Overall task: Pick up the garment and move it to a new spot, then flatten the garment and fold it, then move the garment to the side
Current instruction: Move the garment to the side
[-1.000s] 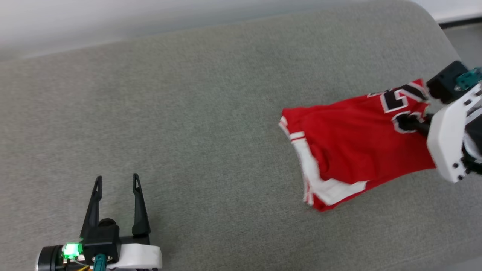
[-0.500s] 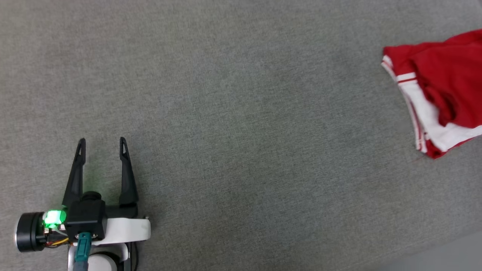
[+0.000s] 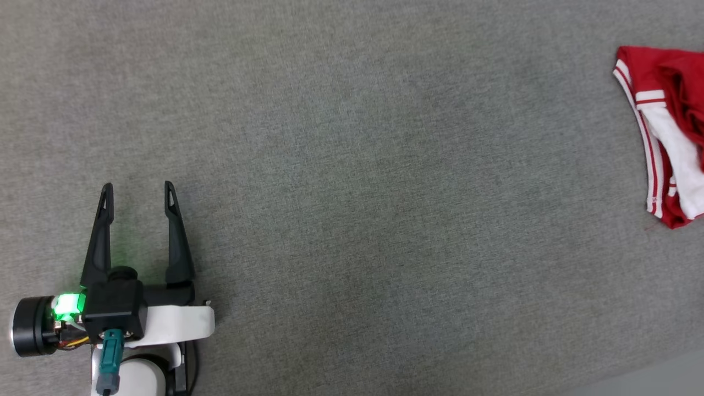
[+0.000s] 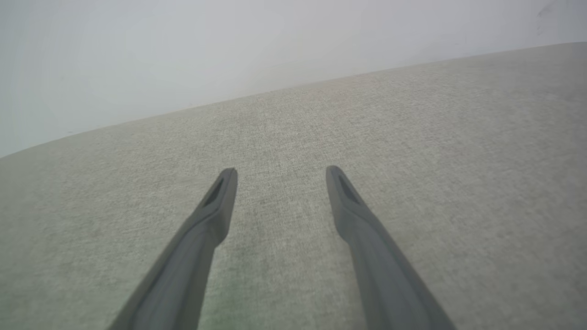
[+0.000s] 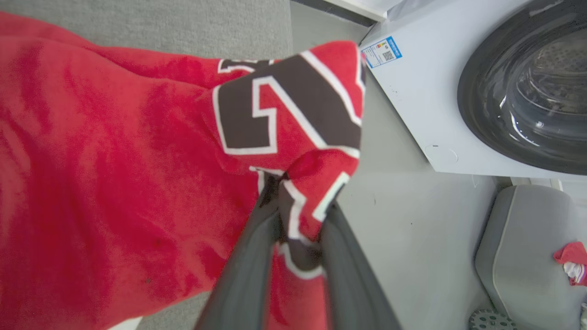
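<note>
garment (image 5: 114, 160) pinched in right gripper (image 5: 300, 201) | left gripper (image 3: 138, 187) spread over grey cushion (image 3: 352, 165) | washing machine (image 5: 412, 114) nearby

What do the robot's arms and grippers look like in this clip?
The left gripper has two long black tapered fingers with slotted tips, on a black block with a glowing green light, a teal plug, thin orange and yellow wires, a black round cap and a white wrist shell. The right gripper's fingers look dark grey, smooth.
</note>
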